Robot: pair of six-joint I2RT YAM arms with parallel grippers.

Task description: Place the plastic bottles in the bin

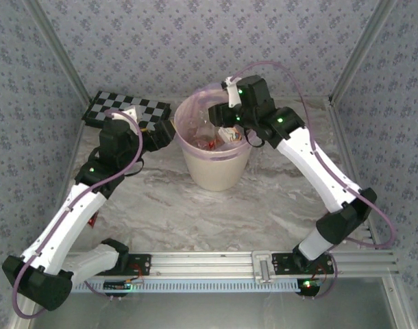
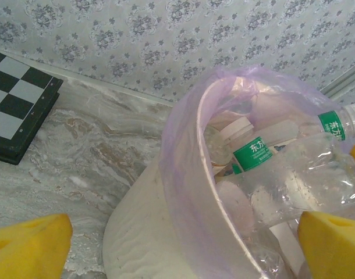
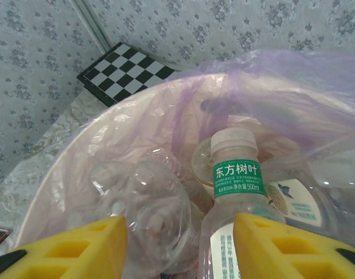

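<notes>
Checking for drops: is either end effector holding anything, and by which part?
Left end effector open, empty. Right end effector straddles the body of a green-labelled bottle; grip cannot be told.

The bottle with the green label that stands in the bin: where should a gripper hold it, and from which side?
Probably at the green label under the cap, from above: the bottle stands upright, cap up, and the bin wall and other bottles block its sides.

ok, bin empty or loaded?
Loaded: the round cream-white bin with its purple bag holds several clear plastic bottles, green labels visible.
</notes>
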